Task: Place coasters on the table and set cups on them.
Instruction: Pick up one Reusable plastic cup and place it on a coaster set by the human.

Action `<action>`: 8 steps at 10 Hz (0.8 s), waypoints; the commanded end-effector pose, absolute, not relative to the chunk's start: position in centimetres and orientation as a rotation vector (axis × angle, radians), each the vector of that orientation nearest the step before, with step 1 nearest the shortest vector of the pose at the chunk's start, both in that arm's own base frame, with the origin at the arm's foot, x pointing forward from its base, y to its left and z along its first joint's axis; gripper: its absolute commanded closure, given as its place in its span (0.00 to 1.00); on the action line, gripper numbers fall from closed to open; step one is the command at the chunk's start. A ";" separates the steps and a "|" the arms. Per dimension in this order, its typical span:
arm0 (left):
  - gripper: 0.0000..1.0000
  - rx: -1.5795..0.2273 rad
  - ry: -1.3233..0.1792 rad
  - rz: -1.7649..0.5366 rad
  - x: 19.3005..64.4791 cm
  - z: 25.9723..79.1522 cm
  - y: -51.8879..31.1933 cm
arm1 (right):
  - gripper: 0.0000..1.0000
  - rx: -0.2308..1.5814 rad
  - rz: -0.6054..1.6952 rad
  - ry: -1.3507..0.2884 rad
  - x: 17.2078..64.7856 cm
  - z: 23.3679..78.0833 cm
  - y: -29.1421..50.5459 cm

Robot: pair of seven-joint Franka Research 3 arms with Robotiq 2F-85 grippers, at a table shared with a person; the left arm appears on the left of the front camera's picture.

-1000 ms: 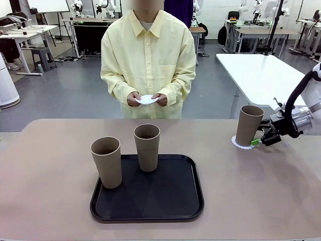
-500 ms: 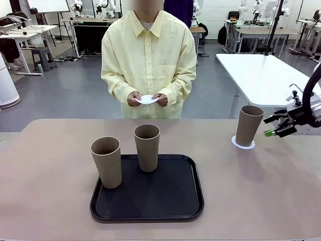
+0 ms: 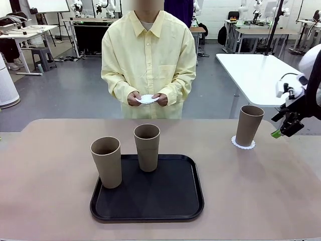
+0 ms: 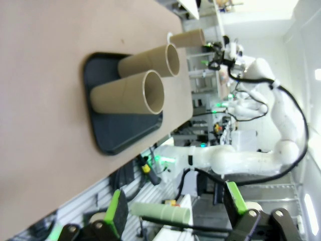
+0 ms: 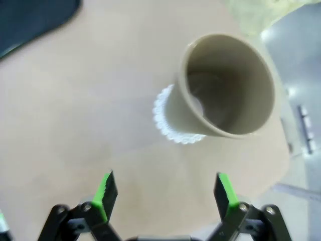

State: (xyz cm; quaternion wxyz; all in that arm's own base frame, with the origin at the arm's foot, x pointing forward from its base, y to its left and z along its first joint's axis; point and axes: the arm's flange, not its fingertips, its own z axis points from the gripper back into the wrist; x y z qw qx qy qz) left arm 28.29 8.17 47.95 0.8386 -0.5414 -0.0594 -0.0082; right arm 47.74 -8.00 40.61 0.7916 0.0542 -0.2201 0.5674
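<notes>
Right gripper (image 3: 279,131): fingers spread, nothing between the green pads; it hangs above the table (image 3: 50,165) near the right edge, close beside the right-hand cup (image 3: 249,125) but clear of it, fingertips angled down and toward the cup. In the right wrist view the same gripper (image 5: 165,193) looks down into that cup (image 5: 220,95); the interior is empty.

Right-hand cup: upright on a coaster (image 3: 243,143); the scalloped white rim shows around the base; the coaster lies flat on the tabletop, well apart from the tray (image 3: 148,217).

Left gripper (image 4: 175,206): fingers spread wide, holding nothing; the table and tray lie farther off in its wrist view, turned sideways.

Remaining cups: two, both upright on the black tray; the left cup (image 3: 107,161) stands at the tray's left side; the rear cup (image 3: 147,147) stands near the tray's far edge; the two are near each other, not touching.

Person (image 3: 148,60): standing at the far side of the table; both hands at waist height, pinching the held coasters (image 3: 146,99) between them; the number of pieces cannot be told.
</notes>
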 end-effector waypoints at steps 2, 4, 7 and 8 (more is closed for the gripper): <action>0.00 -1.153 -0.132 -0.025 28.2 48.0 8.2 | 0.00 -0.081 1.191 -0.161 43.9 43.9 -2.7; 0.00 -1.153 -0.132 -0.025 28.2 48.0 8.2 | 0.00 -0.173 1.172 -0.035 41.8 45.8 0.2; 0.00 -1.153 -0.132 -0.025 28.2 48.0 8.2 | 0.00 -0.179 1.210 0.089 40.1 47.5 3.7; 0.00 -1.153 -0.132 -0.025 28.2 48.0 8.2 | 0.00 -0.128 1.268 0.077 40.3 47.8 3.5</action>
